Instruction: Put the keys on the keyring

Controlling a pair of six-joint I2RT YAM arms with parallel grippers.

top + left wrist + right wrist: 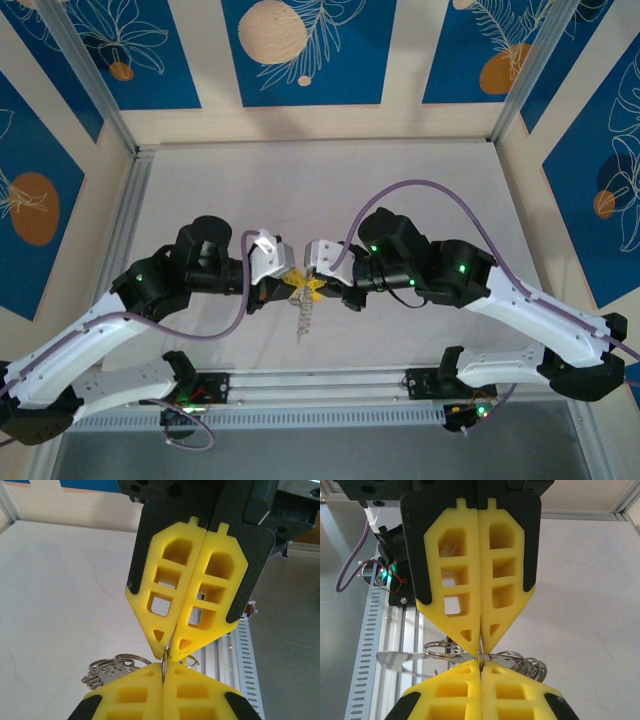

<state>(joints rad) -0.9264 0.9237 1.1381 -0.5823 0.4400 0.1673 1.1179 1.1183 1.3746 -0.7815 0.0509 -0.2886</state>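
**Keyring nipped between two closed tips, keys dangling**

Find the left gripper (163,668) and the right gripper (480,666) meeting tip to tip above the middle of the table (400,190), lifted off its surface. Read both as pressed together: yellow fingers flush, no gap. Each nips the same thin wire of the keyring (165,655), seen edge-on between the opposed tips. Confirm from the right wrist view: a sliver of metal running out of one pair of tips straight into the other.

Locate the keys (303,318) hanging below the pinch point as a loose bunch. From the left wrist view, place them low and to the left, just beside the near fingers. From the right wrist view, note one flat blade jutting out to the left and further small loops to the right. Cannot tell which pieces are already threaded and which merely tangled.

Handling, as judgement only:
- Light, so no load on the grip.
- Springy thin wire, smooth metal on flat pads, so likely to twist or slip sideways.
- Free-swinging bunch, so liable to tug when moved.
- Best held on a bare stretch of rim, clear of the keys and close to the split, pads square to the wire.
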